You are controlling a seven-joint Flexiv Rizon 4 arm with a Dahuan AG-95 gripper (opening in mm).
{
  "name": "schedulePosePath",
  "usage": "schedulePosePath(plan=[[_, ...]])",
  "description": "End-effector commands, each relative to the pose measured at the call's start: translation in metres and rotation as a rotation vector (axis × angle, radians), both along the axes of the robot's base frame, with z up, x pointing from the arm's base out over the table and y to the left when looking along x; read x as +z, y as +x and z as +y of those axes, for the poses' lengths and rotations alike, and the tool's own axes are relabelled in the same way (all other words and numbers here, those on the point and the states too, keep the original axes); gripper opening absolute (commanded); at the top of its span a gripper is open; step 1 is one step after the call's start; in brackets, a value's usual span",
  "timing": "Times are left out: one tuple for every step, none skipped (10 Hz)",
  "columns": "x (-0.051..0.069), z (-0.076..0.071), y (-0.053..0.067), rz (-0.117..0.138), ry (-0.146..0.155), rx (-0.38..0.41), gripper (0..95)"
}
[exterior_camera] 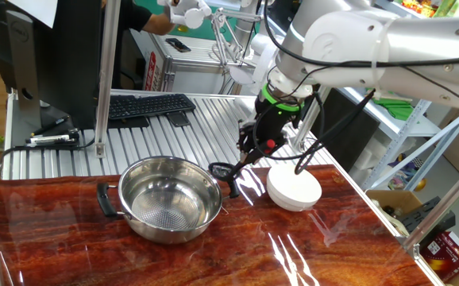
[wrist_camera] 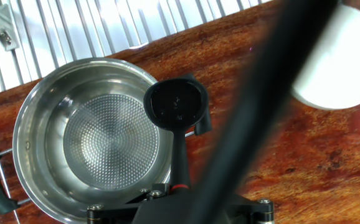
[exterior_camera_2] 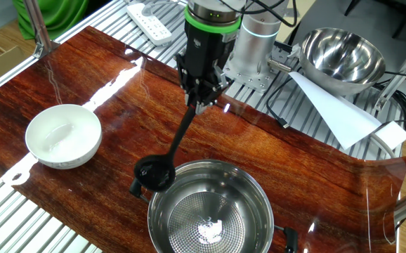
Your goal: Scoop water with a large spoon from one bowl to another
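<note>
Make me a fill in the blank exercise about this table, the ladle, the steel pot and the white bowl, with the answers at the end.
1. The gripper has its jaws shut on the handle of the black ____.
2. The ladle cup hangs over the rim of the steel ____.
3. The steel pot has a ____ bottom.
4. The white bowl stands on the table, ____ from the pot.

Answers: ladle; pot; dotted; apart
</note>
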State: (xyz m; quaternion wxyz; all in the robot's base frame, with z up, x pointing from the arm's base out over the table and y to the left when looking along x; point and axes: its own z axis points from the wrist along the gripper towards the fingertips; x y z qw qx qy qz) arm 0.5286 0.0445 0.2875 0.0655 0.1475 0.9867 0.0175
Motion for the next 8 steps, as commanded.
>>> schedulePosePath(plan=[[0.002,-0.003,-0.001,-0.007,0.001,0.003,0.0],[0.004,-0.005,-0.001,-0.008,0.002,0.005,0.0],[0.005,-0.006,0.000,-0.008,0.002,0.008,0.0],[0.007,-0.008,0.001,-0.008,0.002,0.013,0.0],[0.009,-0.011,0.001,-0.008,0.003,0.019,0.0],[0.012,-0.016,0.001,-0.006,0.009,0.027,0.0],[0.014,-0.019,0.000,-0.009,0.014,0.028,0.0],[0.015,-0.020,-0.001,-0.010,0.021,0.026,0.0]])
